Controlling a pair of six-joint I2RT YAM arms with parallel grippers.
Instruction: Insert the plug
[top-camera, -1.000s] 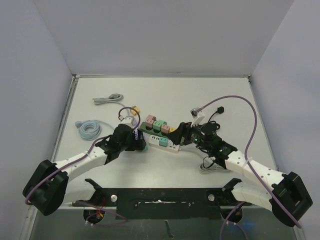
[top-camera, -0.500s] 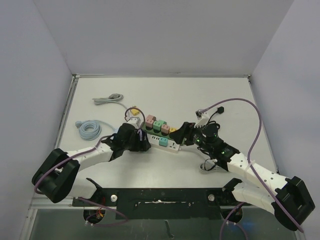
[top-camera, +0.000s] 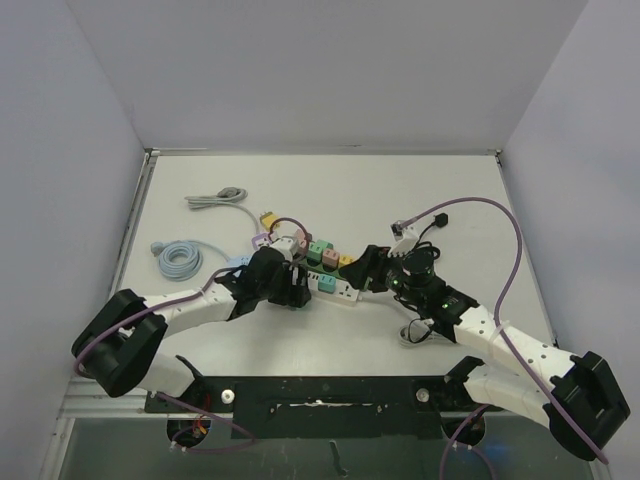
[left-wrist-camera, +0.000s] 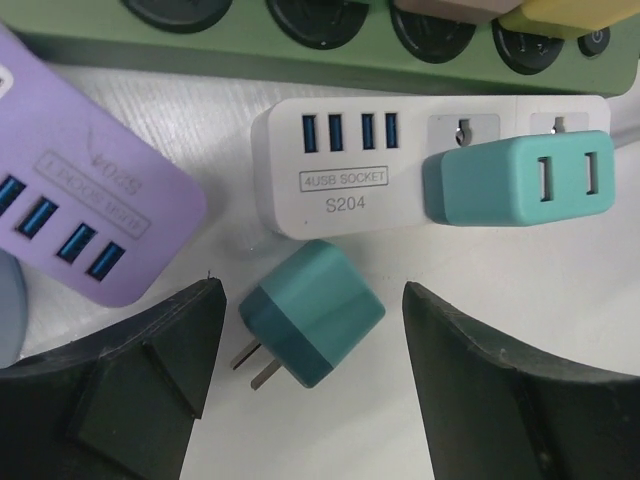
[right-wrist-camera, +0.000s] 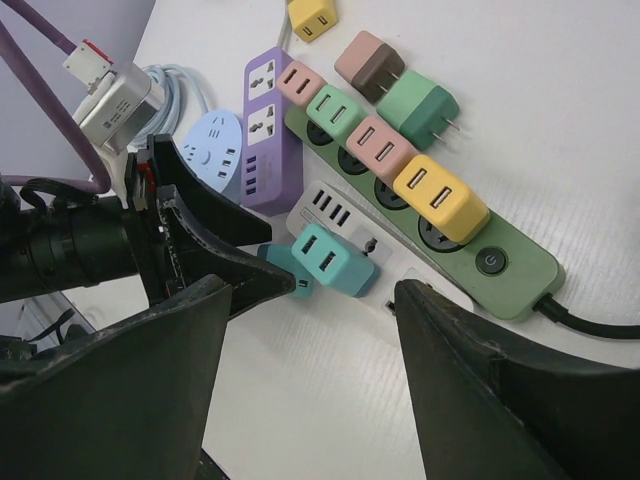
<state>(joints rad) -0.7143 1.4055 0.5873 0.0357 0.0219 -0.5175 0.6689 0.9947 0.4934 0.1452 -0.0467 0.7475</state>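
One teal plug (left-wrist-camera: 312, 326) lies loose between the left gripper's (left-wrist-camera: 312, 290) spread jaws, touching neither, prongs toward the left jaw. Just beyond them sits the white socket block (left-wrist-camera: 340, 212), a mint adapter (left-wrist-camera: 515, 185) plugged in. The right gripper (right-wrist-camera: 312, 290) gapes, holding nothing.

plug (left-wrist-camera: 312, 325): teal cube, unplugged, lying flat, prongs pointing lower-left | white socket strip (left-wrist-camera: 345, 205): just above it
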